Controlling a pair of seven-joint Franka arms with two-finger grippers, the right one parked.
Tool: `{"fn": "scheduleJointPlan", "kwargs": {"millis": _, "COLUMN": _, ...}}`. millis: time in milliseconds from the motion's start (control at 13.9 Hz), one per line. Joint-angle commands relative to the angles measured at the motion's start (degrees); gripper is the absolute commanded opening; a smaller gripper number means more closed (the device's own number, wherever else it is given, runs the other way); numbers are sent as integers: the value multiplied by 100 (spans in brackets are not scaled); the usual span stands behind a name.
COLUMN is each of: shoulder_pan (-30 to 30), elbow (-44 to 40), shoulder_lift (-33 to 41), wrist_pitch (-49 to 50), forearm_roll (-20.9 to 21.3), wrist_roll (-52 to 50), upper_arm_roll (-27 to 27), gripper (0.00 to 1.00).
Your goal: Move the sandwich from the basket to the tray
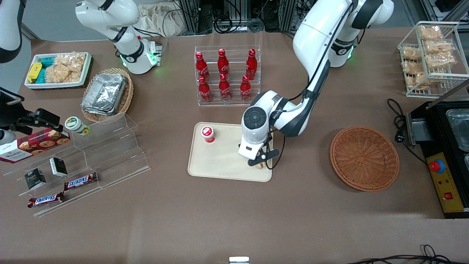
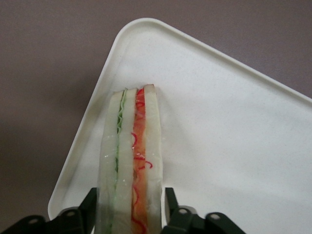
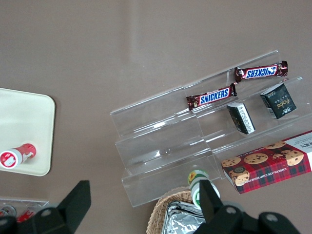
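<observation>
The sandwich (image 2: 131, 156) is a white wedge with green and orange-red layers, standing on its edge on the cream tray (image 2: 234, 136) close to a rounded corner. My left gripper (image 2: 129, 207) is opening around the sandwich, one finger beside each bread face. In the front view the gripper (image 1: 261, 164) is low over the tray (image 1: 220, 165), at the corner nearest the front camera on the working arm's side. Only a sliver of the sandwich (image 1: 261, 167) shows under it. The reddish-brown basket (image 1: 364, 157) lies beside the tray toward the working arm's end, with nothing in it.
A small red-capped bottle (image 1: 207, 134) stands on the tray away from the gripper. A clear rack of red cola bottles (image 1: 227, 75) stands farther from the camera than the tray. Clear acrylic steps (image 1: 91, 161) with snack bars lie toward the parked arm's end. A black machine (image 1: 445, 154) stands beside the basket.
</observation>
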State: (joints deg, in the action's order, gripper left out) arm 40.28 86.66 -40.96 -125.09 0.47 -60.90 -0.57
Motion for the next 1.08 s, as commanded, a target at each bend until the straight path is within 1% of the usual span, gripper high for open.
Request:
{"fn": "scheduleJointPlan", "kwargs": {"millis": 0, "shoulder_pan": 68, "elbow": -149, "shoulder_lift": 139, "wrist_pitch": 46, "forearm_roll": -29, "wrist_roll": -89, "upper_arm_roll": -75, "gripper": 100}}
{"fn": "scheduleJointPlan", "kwargs": {"millis": 72, "shoulder_pan": 33, "elbow": -123, "shoulder_lift": 410, "wrist_pitch": 124, "forearm_roll": -29, "wrist_roll": -106, "upper_arm_roll": -84, "gripper": 100}}
{"fn": "scheduleJointPlan", "kwargs": {"millis": 288, "shoulder_pan": -107, "elbow": -158, "shoulder_lift": 1149, "wrist_pitch": 888, "forearm_roll": -3, "wrist_roll": -273, "upper_arm_roll": -145, "gripper": 100}}
{"fn": "scheduleJointPlan", "kwargs": {"millis": 505, "shoulder_pan": -669, "elbow": -158, "shoulder_lift": 2010, "wrist_pitch": 1652, "forearm_roll": -11, "wrist_roll": -169, "upper_arm_roll": -145, "gripper": 100}}
{"fn": "scheduleJointPlan", "kwargs": {"millis": 649, "shoulder_pan": -1064, "elbow": -123, "shoulder_lift": 2450, "wrist_pitch": 1909, "forearm_roll": 15, "wrist_roll": -133, "upper_arm_roll": -137, "gripper": 100}}
{"fn": "scheduleJointPlan", "kwargs": {"millis": 721, "shoulder_pan": -1266, "elbow": -97, "shoulder_lift": 2600, "wrist_pitch": 1927, "forearm_roll": 24, "wrist_roll": 24, "upper_arm_roll": -137, "gripper": 100}}
{"fn": "scheduleJointPlan", "kwargs": {"millis": 1009, "shoulder_pan": -1961, "elbow": -88, "shoulder_lift": 2856, "wrist_pitch": 2296, "forearm_roll": -29, "wrist_roll": 1305, "upper_arm_roll": -137, "gripper": 100}}
